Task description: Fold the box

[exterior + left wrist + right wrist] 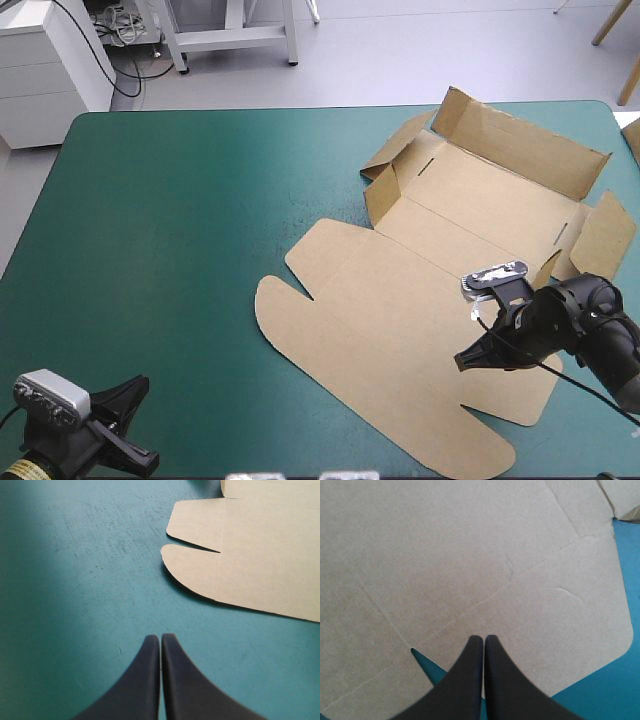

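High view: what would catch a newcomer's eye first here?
The brown box, a cut sheet, fills the right half of the teal-green cover, far walls partly raised, near part flat. The right gripper is over the sheet's near right part, shut; the left gripper is shut over bare cover at the near left corner.

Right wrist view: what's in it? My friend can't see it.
The right hand, its black fingers shut, sits over the flat brown box. A bit of teal-green cover shows past the box's edge.
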